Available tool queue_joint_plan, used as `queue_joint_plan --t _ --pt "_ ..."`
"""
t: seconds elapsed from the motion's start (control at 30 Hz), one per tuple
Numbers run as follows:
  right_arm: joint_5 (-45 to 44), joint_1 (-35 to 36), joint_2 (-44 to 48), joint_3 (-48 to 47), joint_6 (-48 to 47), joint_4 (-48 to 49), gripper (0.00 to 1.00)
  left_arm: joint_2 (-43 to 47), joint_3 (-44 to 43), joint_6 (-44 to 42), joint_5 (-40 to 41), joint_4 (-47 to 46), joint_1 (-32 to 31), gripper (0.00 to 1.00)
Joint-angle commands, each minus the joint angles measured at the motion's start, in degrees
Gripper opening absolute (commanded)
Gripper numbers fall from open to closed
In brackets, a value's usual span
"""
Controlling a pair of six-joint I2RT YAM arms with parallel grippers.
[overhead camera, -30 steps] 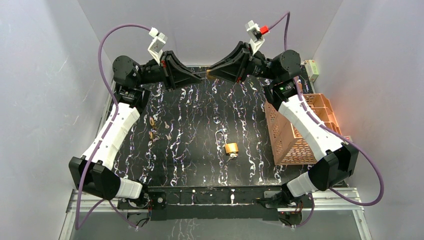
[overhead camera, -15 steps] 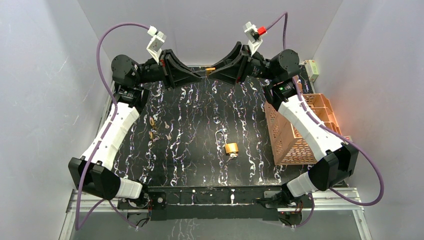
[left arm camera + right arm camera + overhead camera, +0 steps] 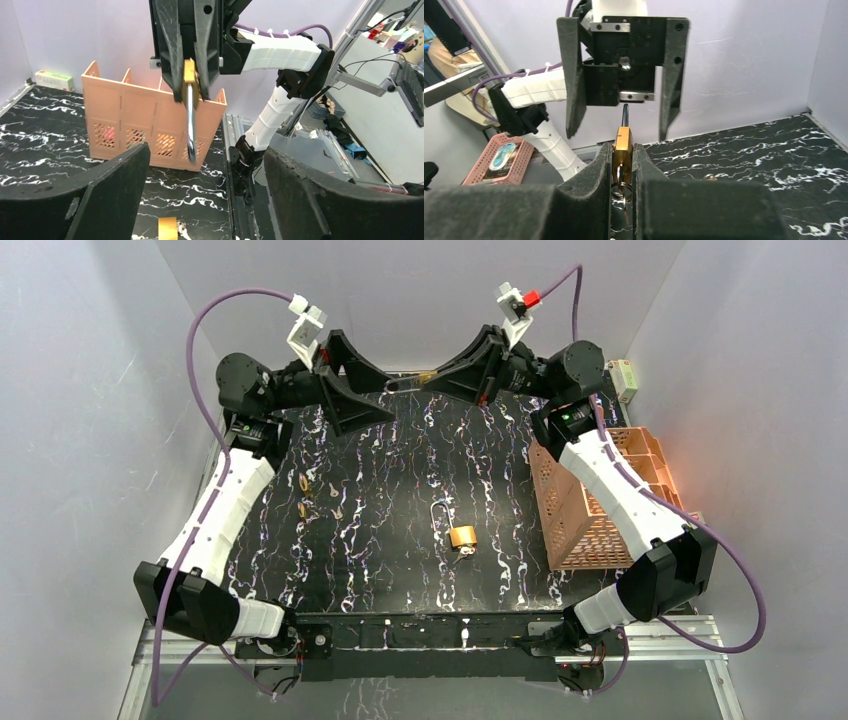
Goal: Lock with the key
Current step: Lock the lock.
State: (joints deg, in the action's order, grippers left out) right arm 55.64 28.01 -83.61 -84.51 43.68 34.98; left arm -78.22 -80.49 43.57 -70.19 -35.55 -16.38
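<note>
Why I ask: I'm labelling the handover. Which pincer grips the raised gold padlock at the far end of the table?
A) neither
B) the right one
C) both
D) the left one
B: the right pincer is shut on the gold padlock, while the left pincer has its fingers spread wide on either side, clear of it.

Both arms are reaching far forward and bending inward, their grippers facing each other tip to tip. The left gripper [image 3: 392, 402] is standing with its jaws spread wide, holding nothing. The right gripper [image 3: 428, 383] is pinching a padlock [image 3: 623, 145] tightly.
</note>
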Motion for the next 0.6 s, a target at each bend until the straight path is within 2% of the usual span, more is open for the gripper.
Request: queue_joint_plan --t 0.0,0.07,0.17,0.57 --pt "0.0 -3.8 2.3 1.4 7.2 11.6 0.0 5.1 1.7 1.2 -2.3 -3.4 4.1 0.85" --pt "0.4 -4.2 2.0 1.2 8.1 12.3 0.0 4.8 2.6 5.3 -3.6 -8.0 5.3 0.82" --pt "0.7 -4.2 0.9 0.2 9.8 14.5 0.0 3.6 2.5 10.8 -4.1 -14.3 5.5 0.74" --pt "1.3 -3.9 -0.1 -1.9 10.6 14.1 0.0 1.2 1.4 10.1 3.7 -15.6 3.7 0.74"
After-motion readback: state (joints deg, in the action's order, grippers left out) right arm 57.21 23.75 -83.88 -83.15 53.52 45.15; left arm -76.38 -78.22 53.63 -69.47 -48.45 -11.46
